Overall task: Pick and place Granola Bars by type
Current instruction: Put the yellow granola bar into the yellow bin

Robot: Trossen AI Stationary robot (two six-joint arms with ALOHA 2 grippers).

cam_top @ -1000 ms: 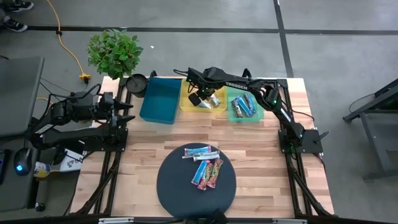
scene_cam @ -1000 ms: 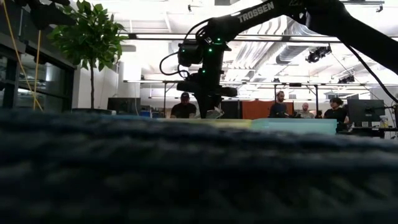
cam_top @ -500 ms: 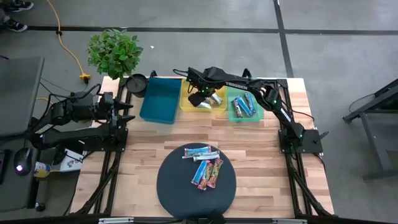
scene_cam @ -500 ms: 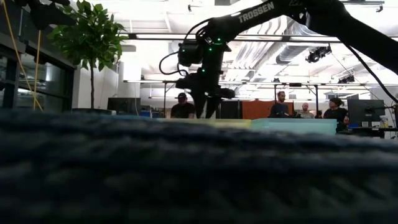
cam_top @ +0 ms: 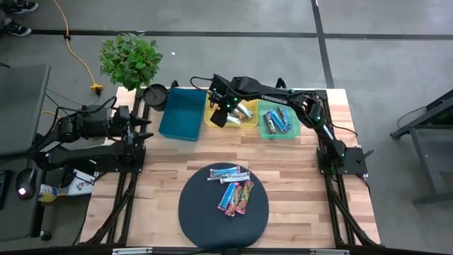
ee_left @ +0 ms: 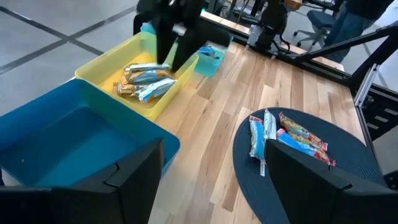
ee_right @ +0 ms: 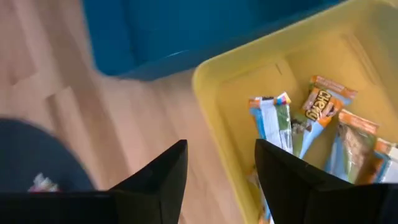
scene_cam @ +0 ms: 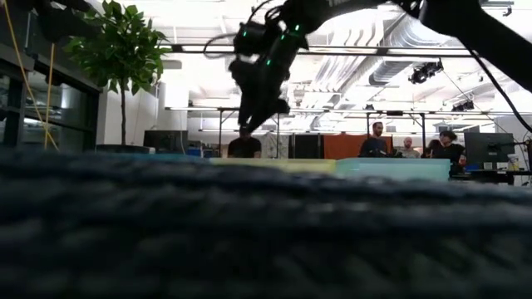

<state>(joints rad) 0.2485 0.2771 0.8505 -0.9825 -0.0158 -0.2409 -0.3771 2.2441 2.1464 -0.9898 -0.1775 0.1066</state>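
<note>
Table (cam_top: 297, 184) is carrying a round dark mat (cam_top: 205, 212) with granola bars (cam_top: 233, 190) lying on it, more are sitting in the yellow bin (cam_top: 212, 120), where the right gripper (cam_top: 219, 117) is hovering spread and empty, while the left gripper (cam_top: 145, 127) is waiting wide at the table's left edge.

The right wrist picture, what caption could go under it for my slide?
Right gripper open and empty above the edge of the yellow bin, where several granola bars lie, blue bin beside it.

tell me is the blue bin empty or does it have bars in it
Empty: the blue bin shows only bare floor in the high and left wrist views.
</note>
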